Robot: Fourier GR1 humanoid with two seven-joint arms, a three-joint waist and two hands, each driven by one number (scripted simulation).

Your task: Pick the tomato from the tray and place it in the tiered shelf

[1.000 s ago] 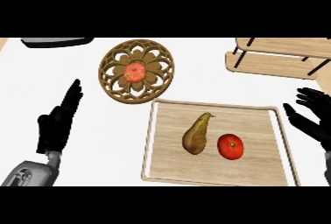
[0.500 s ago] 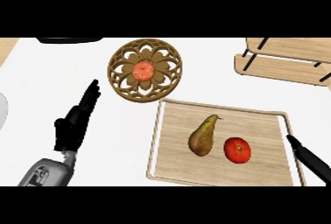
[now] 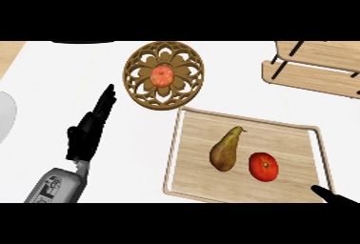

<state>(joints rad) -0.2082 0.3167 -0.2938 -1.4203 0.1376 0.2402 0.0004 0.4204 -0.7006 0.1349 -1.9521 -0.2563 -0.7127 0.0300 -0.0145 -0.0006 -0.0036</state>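
Note:
A red tomato (image 3: 264, 166) lies on the wooden tray (image 3: 193, 186) at the lower right, next to a brown-green pear (image 3: 225, 150). The tiered wooden shelf (image 3: 313, 71) stands at the upper right corner. My right hand (image 3: 334, 195) shows only as a dark tip at the tray's bottom right corner, a short way from the tomato; the rest is cut off by the view's edge. My left hand (image 3: 89, 129) stands open at the left, fingers straight and pointing up, holding nothing.
A round carved wooden trivet (image 3: 144, 76) with an orange-red fruit on its centre lies on the white counter above the tray. A grey rounded object (image 3: 5, 116) shows at the left edge, and a dark object (image 3: 84, 42) at the top edge.
The view has shifted, so everything sits further right. My right hand has dropped from the right edge to the tray's bottom corner. The left hand stays open.

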